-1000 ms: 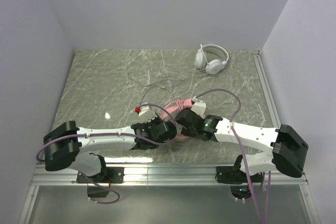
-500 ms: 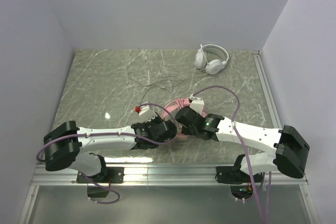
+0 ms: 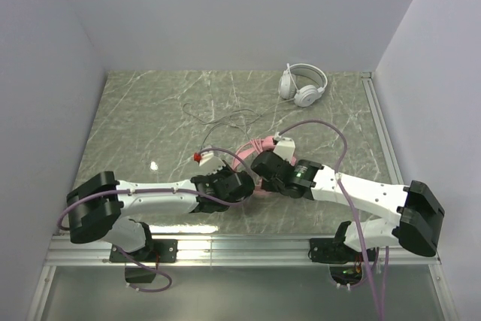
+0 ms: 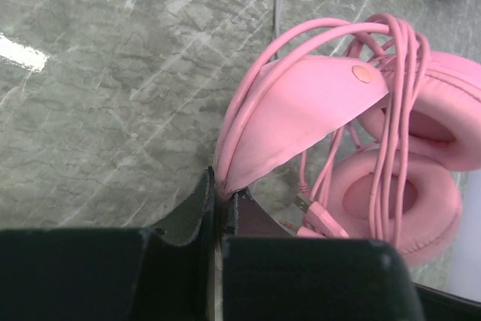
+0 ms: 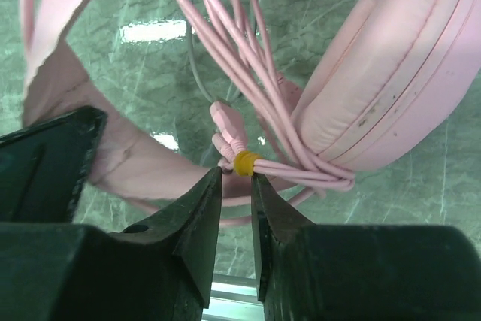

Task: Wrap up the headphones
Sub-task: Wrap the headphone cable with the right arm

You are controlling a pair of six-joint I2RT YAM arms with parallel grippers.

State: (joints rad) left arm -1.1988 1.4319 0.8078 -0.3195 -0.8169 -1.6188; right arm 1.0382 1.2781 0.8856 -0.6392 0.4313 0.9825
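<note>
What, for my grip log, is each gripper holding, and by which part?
Left gripper pinches the pink headband at its edge. Right gripper holds nothing: jaws parted at the yellow tie.

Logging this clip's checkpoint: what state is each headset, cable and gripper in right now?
pink headphones: held by the headband
pink cable: looped over the headband
white headphones: lying far back, untouched
thin dark cable: unwrapped, sprawled loose
left gripper: shut on the pink headband
right gripper: slightly open at the pink cable's yellow band

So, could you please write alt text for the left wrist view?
The left gripper is shut on the headband of the pink headphones, whose pink cable loops several times around band and ear cups, over a grey-green marbled table.
</note>
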